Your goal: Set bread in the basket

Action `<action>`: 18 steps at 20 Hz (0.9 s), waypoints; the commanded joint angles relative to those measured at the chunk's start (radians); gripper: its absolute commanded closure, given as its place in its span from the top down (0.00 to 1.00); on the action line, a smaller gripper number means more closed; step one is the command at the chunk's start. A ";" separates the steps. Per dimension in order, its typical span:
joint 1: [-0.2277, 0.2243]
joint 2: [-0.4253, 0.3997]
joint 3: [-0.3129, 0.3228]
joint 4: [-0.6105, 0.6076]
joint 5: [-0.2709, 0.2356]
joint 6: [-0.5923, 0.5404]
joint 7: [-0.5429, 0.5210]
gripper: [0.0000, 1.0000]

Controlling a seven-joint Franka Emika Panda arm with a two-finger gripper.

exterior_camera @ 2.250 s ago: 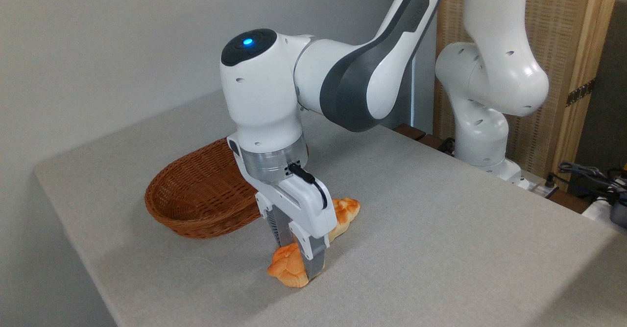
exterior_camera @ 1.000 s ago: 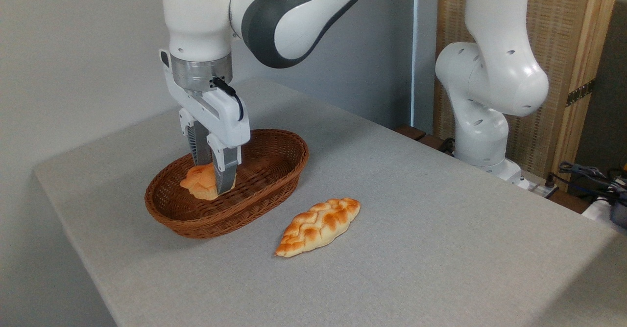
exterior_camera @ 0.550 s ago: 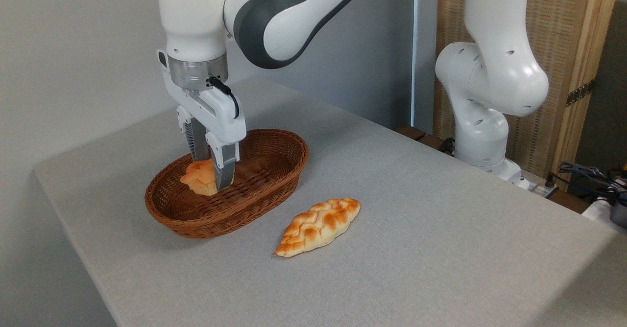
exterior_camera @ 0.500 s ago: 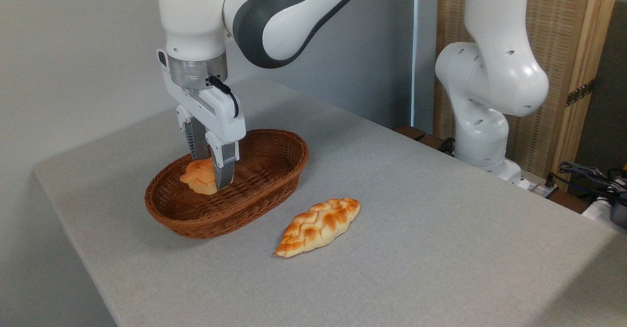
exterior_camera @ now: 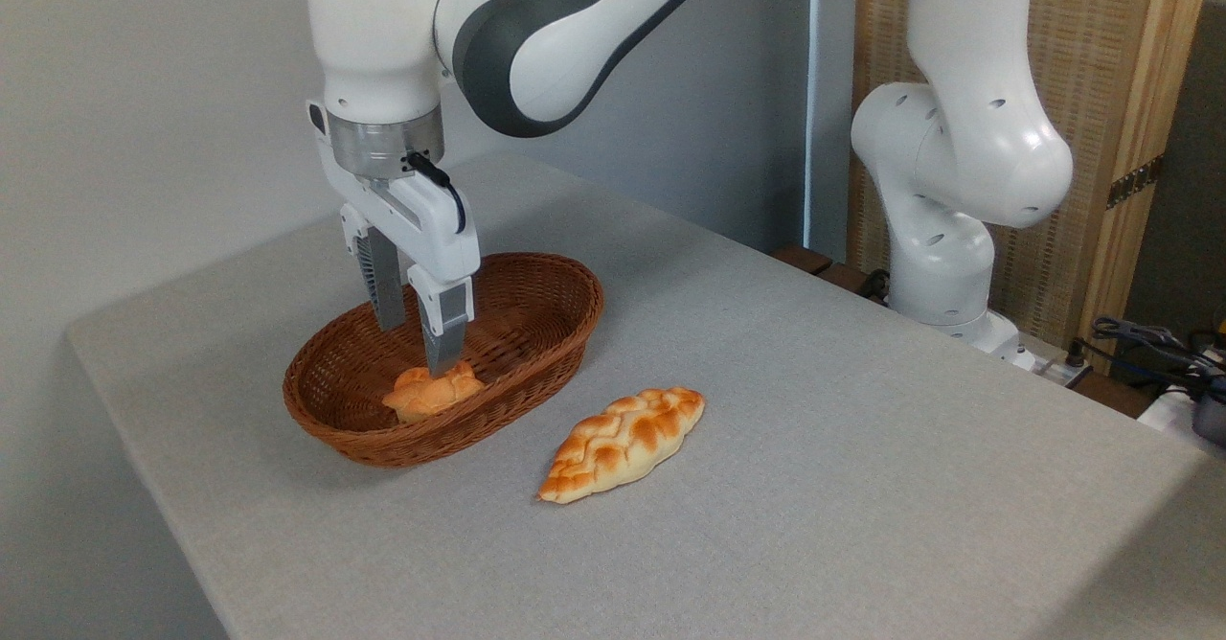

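The small orange-golden knotted bread lies on the floor of the reddish-brown wicker basket, near its front wall. Just above it hangs my gripper, open, its two fingers spread apart with nothing between them. The near fingertip ends right over the bun's top; whether it touches is unclear. The basket sits at the left of the grey table.
A longer braided, pointed golden loaf lies on the table just right of the basket. The arm's white base stands at the table's far right edge, with cables beyond it. The table's left edge runs close to the basket.
The fingers have spread and let go of the bun, which dropped from between them onto the basket floor. Before that the arm carried it from the table over into the basket.
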 commanded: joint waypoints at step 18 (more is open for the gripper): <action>0.018 -0.015 0.084 0.031 0.075 0.006 0.025 1.00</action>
